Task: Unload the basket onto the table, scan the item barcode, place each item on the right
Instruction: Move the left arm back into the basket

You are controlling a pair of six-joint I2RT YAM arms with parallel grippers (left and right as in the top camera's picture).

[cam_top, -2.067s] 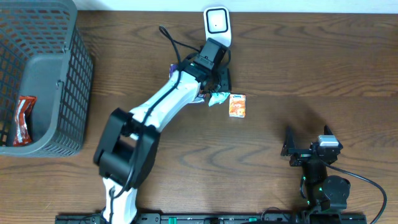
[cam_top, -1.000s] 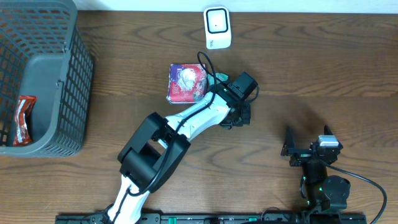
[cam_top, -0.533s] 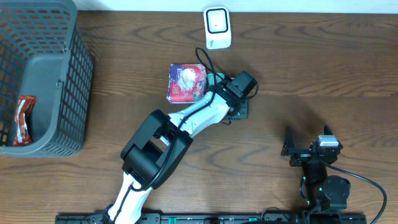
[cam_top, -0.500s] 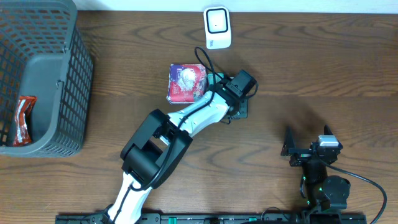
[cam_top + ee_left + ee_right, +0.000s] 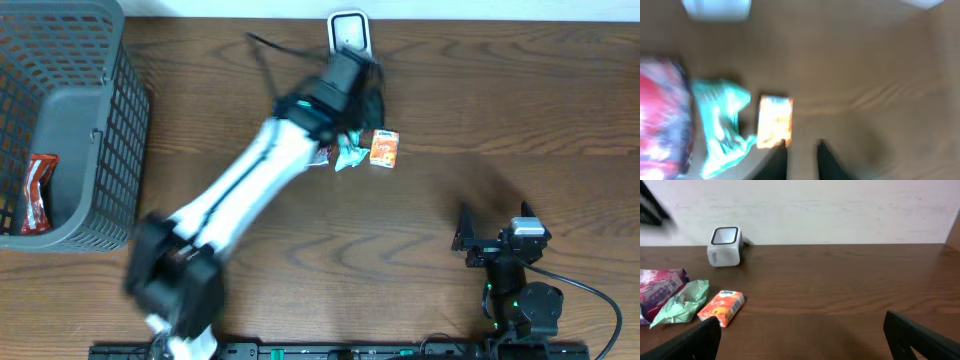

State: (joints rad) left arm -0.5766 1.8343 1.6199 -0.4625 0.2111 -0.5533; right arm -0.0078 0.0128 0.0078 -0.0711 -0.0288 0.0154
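Note:
A small orange box (image 5: 384,148) lies free on the wooden table beside a crumpled green packet (image 5: 349,156). The white scanner (image 5: 349,30) stands at the back edge. My left arm is smeared by motion; its gripper (image 5: 362,98) is between the scanner and the box. The blurred left wrist view has the orange box (image 5: 775,121) just past my left gripper (image 5: 802,161), whose fingers stand a narrow gap apart with nothing between them. My right gripper (image 5: 802,345) rests wide open and empty at the front right, with the orange box (image 5: 721,307) and scanner (image 5: 725,246) far to its left.
A grey mesh basket (image 5: 122,150) holding a red packet (image 5: 36,193) stands at the far left. A red and purple packet (image 5: 660,292) lies left of the green one (image 5: 679,303); my left arm covers most of it in the overhead view.
My left gripper has opened slightly and let go of the orange box, which now lies bare on the table. The left arm has swung back toward the scanner. The right arm has not moved.

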